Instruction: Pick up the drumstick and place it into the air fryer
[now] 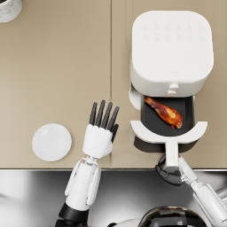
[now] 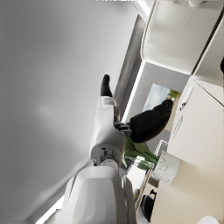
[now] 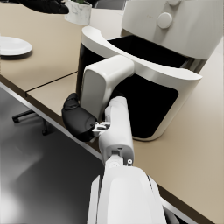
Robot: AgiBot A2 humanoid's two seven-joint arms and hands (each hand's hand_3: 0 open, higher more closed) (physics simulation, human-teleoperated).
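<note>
Right hand (image 1: pixel 168 172) grips the handle (image 1: pixel 171 153) of the air fryer (image 1: pixel 170 48) drawer, which is pulled out. Inside the drawer's dark basket lies the drumstick (image 1: pixel 163 112). Left hand (image 1: pixel 101 128) hovers empty over the tan surface (image 1: pixel 57 66), fingers straight, beside a white plate (image 1: pixel 52 142).

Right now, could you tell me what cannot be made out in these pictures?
- Drumstick: hidden in the right wrist view by the drawer front.
- Right hand: its fingers are partly hidden behind the handle in both views.
- Pot: cut off by the head view's corner.
- Fryer buttons: too faint to read.
</note>
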